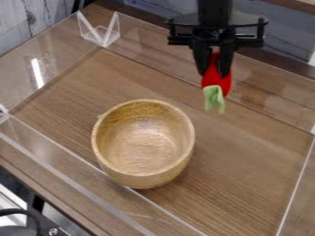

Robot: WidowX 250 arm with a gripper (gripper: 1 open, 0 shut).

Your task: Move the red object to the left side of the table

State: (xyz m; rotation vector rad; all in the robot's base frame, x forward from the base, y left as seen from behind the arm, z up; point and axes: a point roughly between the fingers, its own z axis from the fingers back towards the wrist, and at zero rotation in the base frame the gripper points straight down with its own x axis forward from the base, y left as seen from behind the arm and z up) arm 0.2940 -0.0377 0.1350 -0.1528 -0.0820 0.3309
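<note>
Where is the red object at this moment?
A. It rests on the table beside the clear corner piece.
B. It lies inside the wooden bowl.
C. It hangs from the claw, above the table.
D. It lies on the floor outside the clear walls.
C: the claw is closed on the red object, which hangs with its green stem downward above the table, apart from the wooden bowl.

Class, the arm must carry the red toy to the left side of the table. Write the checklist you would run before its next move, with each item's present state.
1. End effector shut on the red toy: ok.
2. Toy lifted off the table: ok.
3. Green stem hanging free below: ok.
4. Wooden bowl apart from the toy: ok.
5. Toy on the left side: not ok.
6. Grip firmness: cannot tell.
</note>
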